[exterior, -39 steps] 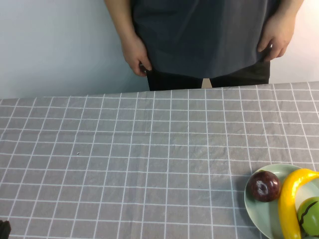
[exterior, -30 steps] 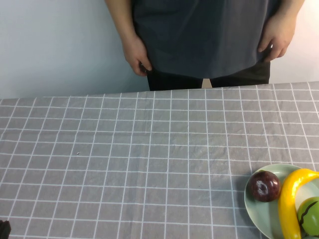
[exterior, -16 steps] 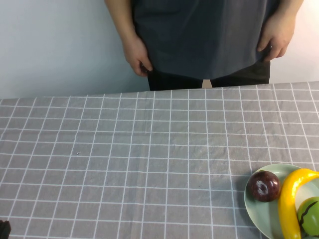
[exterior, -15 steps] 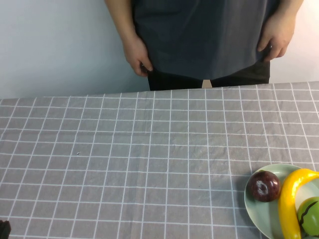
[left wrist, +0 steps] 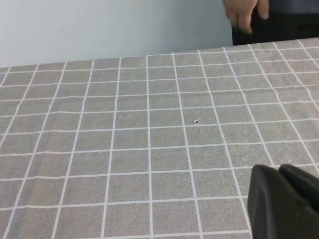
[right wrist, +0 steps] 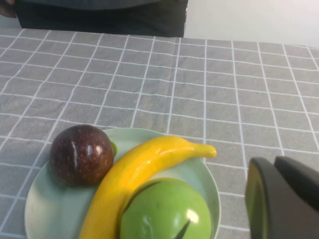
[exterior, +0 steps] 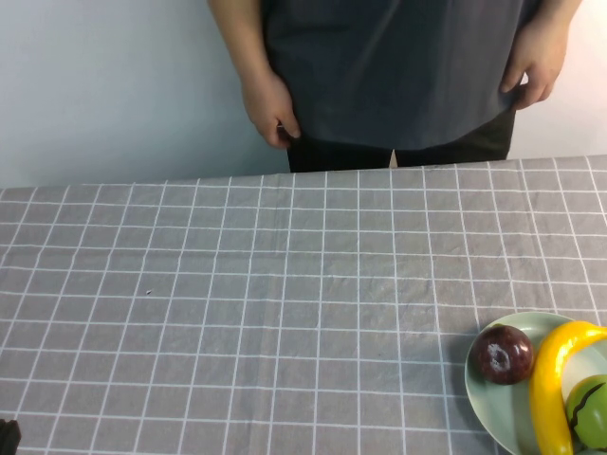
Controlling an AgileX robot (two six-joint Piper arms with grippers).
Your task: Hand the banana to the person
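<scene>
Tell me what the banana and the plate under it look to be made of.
Banana: likely plastic, since its skin is glossy, even yellow, unblemished. Plate: smooth pale green, ceramic or melamine, can't tell which. Left claw hangs over bare cloth; right claw sits beside the plate.

A grey checked table (exterior: 237, 284) (cloth-covered) carries a pale-green plate (exterior: 498, 403).

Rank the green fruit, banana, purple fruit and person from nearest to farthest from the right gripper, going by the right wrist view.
Measured from the right gripper, at the view's near corner:
1. Green fruit, on the plate beside the gripper; the banana leaning across it is too close to call.
2. Purple fruit, on the plate's other side.
3. Person, beyond the table's far edge.
The left gripper hangs over bare cloth.
</scene>
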